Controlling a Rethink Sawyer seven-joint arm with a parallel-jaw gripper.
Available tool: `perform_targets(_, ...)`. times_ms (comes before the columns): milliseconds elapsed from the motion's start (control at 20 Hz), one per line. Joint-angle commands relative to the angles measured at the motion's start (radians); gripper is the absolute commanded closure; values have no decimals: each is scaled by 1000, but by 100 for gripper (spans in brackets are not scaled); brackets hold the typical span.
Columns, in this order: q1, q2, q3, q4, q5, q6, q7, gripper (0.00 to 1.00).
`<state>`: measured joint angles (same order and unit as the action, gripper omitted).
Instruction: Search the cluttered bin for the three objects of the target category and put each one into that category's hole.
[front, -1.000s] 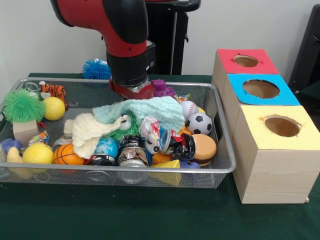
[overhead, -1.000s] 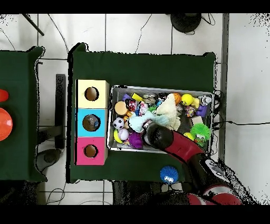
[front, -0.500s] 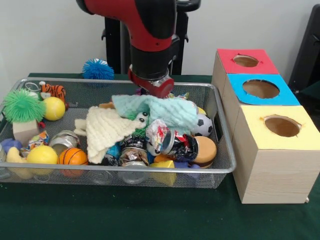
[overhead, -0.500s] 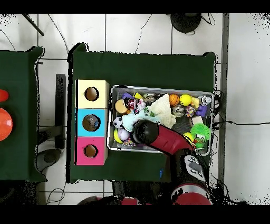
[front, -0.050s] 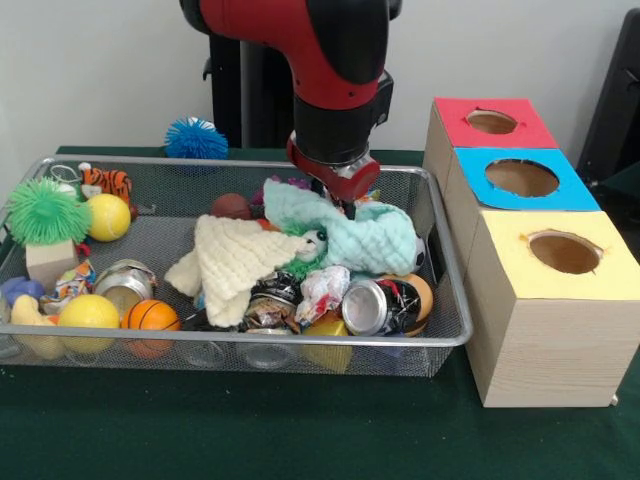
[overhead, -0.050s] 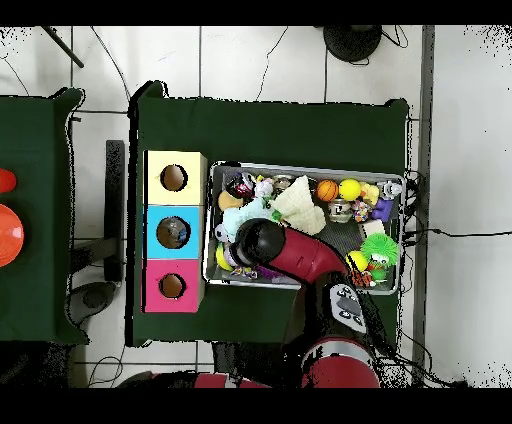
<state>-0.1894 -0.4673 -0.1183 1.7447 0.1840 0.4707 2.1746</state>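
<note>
The green table (front, -0.050s: 300, 440) carries a wire mesh bin (front, -0.050s: 440, 290) and three wooden boxes (front, -0.050s: 545, 300) with round holes on top. The gripper (front, -0.050s: 345, 200) sits low on the soft mint cloth (front, -0.050s: 365, 235), probably dragging it; I cannot tell how its fingers stand. A knitted cream cloth (front, -0.050s: 235, 265) lies beside it over round balls.

so the wire bin (front, -0.050s: 445, 300) sits left of three boxes (front, -0.050s: 540, 300) lined up front to back. inside, two cloths (front, -0.050s: 240, 262) lie on the middle pile, balls (front, -0.050s: 88, 311) along the left side
</note>
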Motion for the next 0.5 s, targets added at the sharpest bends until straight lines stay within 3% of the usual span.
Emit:
perform_targets(50, -60, 46, 98, -68, 18, 6, 64, 100)
perform_targets(300, -145, 61, 144, 11, -15, -119, 29, 100)
perform_targets(500, -212, 130, 136, 9, -94, -218, -11, 100)
